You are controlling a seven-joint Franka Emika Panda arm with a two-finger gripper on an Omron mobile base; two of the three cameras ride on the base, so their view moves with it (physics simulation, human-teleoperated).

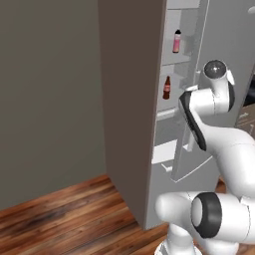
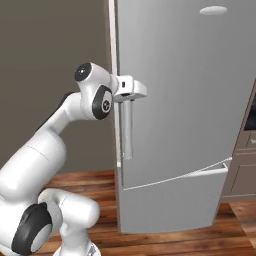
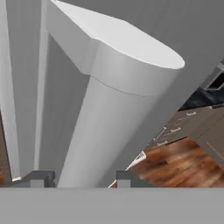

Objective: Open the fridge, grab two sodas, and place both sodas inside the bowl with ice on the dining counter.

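Wood-plank floor (image 1: 60,214) and a plain grey-brown wall frame the tall pale grey fridge (image 2: 185,115), and its door stands partly open in the left base view, with grey inner shelves on show. Up on a shelf sits the pink soda (image 1: 177,41) with its black cap; one shelf down stands the dark cola bottle (image 1: 167,88) with a red label, though no writing on it can be read. Over to the right base view: the fingers (image 2: 131,92) sit right at the top of the vertical silver handle (image 2: 127,130). In the hand view the two dark tips flank that cylinder on either side, closed in around it. Dark drawer fronts (image 3: 175,131) show beyond.
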